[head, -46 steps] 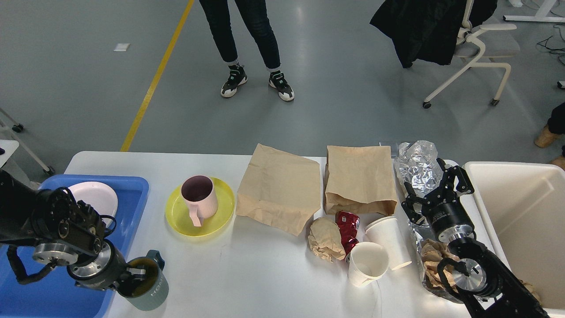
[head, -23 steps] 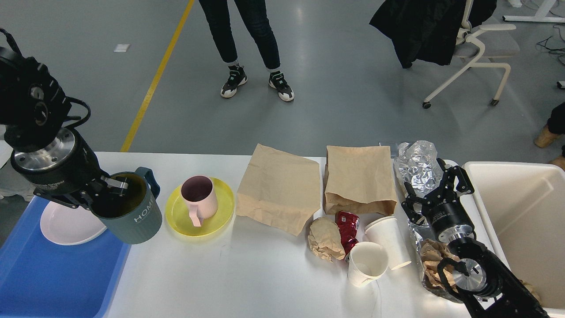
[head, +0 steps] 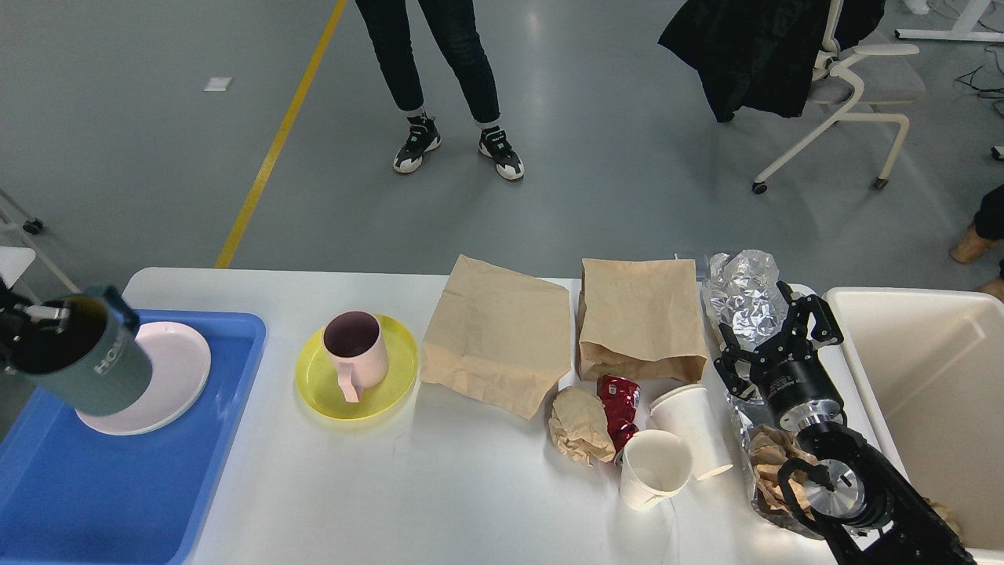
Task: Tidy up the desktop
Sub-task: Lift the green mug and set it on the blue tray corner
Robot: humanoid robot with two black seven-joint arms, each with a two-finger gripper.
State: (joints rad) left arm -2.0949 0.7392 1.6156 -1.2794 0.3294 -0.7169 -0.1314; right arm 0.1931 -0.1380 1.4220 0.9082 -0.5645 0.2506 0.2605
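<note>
Head view: the white desktop point(head: 439, 486) spans nearly the full width of the scene, cluttered from end to end. At its left end sits a blue tray point(head: 94, 502) holding a pale pink plate point(head: 176, 369). Above that plate, at the picture's left edge, the left gripper point(head: 31, 318) carries a grey-green mug point(head: 86, 369), one finger inside the rim, the mug tilted toward the left. Near the tray on the desk, a yellow plate point(head: 392, 388) bears a pink mug point(head: 354, 349) standing upright, its handle toward the near edge. Two brown paper bags point(head: 498, 337) lie flat along the far edge, side by side. In front of them rest a crumpled paper ball point(head: 579, 428), a crushed red can point(head: 618, 400) and two white paper cups point(head: 655, 467), the pieces touching or just beside one another. Toward the right end, the right gripper point(head: 773, 329) stands with fingers spread apart, holding nothing, over crumpled foil point(head: 741, 286). A cream-white bin point(head: 933, 392) stands beyond the desk's right edge.
</note>
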